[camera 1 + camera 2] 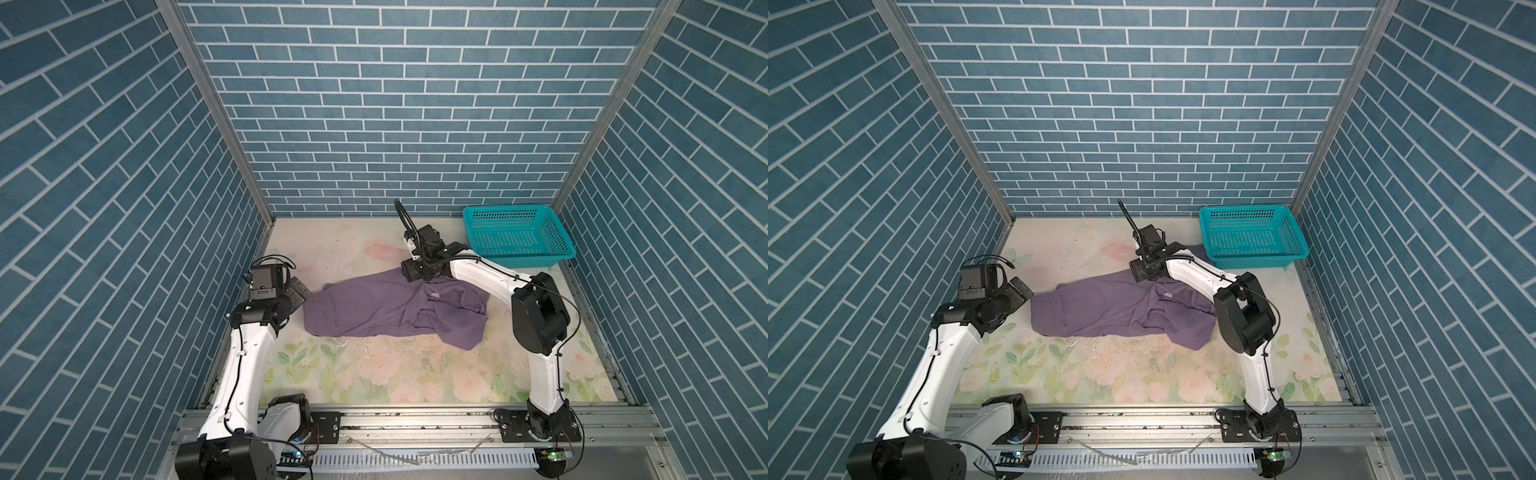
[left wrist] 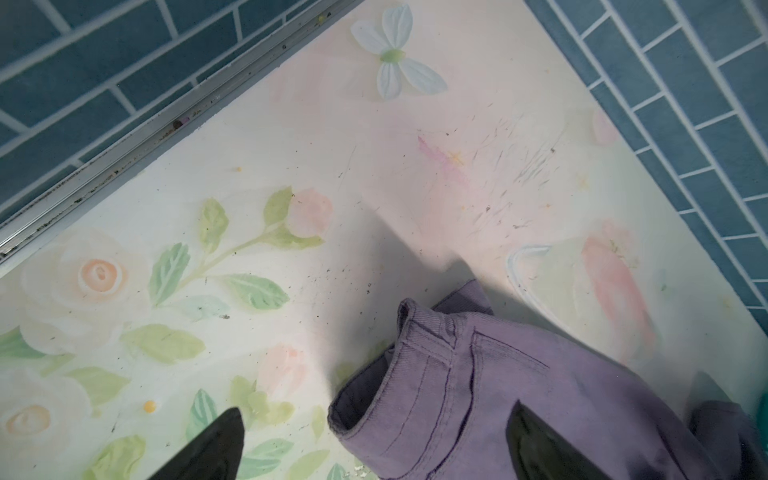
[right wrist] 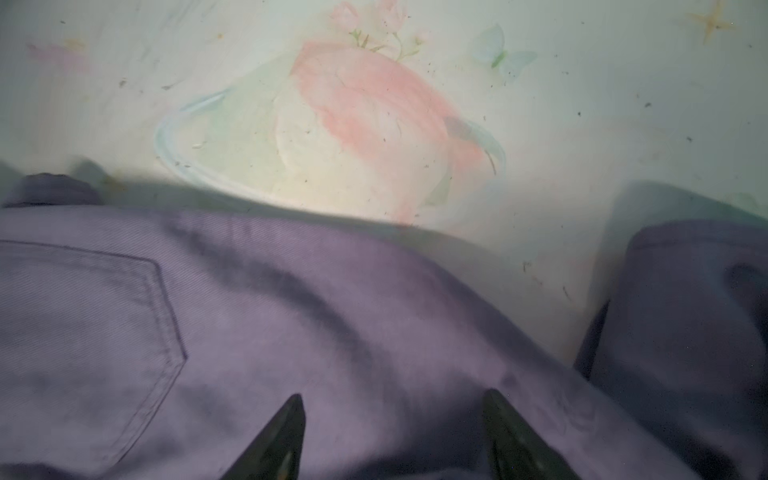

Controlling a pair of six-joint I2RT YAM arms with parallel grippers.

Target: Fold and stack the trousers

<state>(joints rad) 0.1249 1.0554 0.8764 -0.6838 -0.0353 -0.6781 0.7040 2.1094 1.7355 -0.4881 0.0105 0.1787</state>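
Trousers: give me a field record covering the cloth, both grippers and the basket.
trousers: lying bunched on table, not neatly folded
left gripper: open, beside waistband end, holding nothing
right gripper: open, over far edge of cloth, holding nothing
basket: far right corner, empty

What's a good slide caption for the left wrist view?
Open left gripper at the waistband of the purple trousers, lying on the floral table.
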